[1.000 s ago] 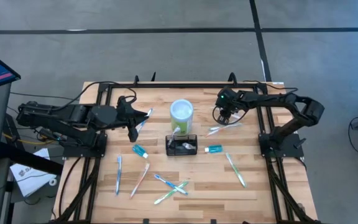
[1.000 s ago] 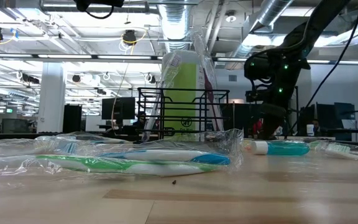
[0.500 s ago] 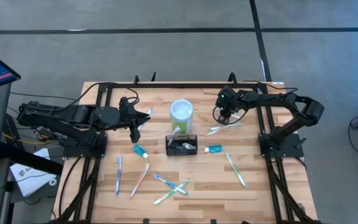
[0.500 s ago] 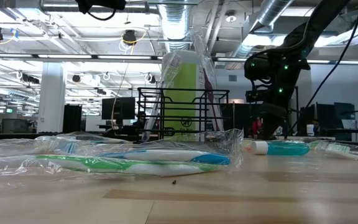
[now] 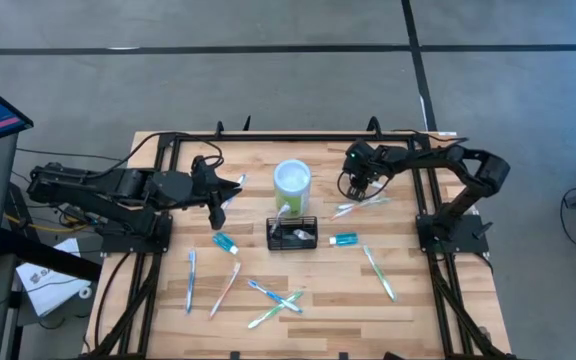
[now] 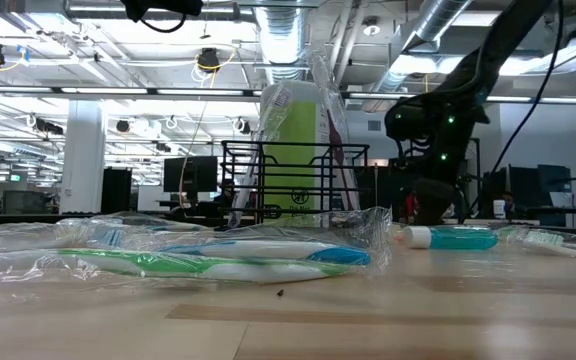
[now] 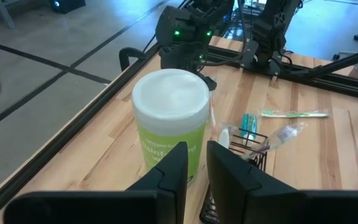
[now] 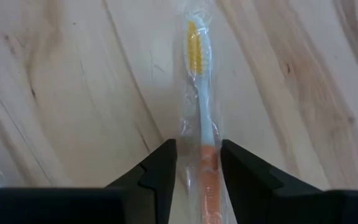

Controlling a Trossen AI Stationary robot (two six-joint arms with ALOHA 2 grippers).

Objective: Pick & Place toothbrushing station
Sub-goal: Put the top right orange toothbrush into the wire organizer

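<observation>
The toothbrushing station, a small black wire-mesh caddy (image 5: 293, 234), stands on the table's middle, just near of a lime-green cup (image 5: 292, 180); it also shows in the low view (image 6: 293, 185) and the left wrist view (image 7: 253, 148). My right gripper (image 5: 353, 188) points down at the far right, open, its fingers on either side of a wrapped toothbrush (image 8: 199, 93) with yellow bristles that lies flat on the wood (image 5: 360, 206). My left gripper (image 5: 230, 190) hovers left of the cup, slightly open and empty (image 7: 197, 158). My right gripper (image 8: 199, 163) comes from above, its fingers on the two sides of the toothbrush's orange handle (image 8: 207, 167). The toothbrush runs along the gap and lies on the table. Whether the fingers touch its clear wrapper I cannot tell.
Two wrapped toothbrushes sit in the caddy. Teal tubes lie left (image 5: 225, 242) and right (image 5: 344, 239) of it. Several wrapped toothbrushes lie nearer the front (image 5: 191, 280) (image 5: 273, 300) (image 5: 378, 272).
My right gripper has shifted a little toward the table's left edge, staying low over the wrapped toothbrush, which lies where it was.
</observation>
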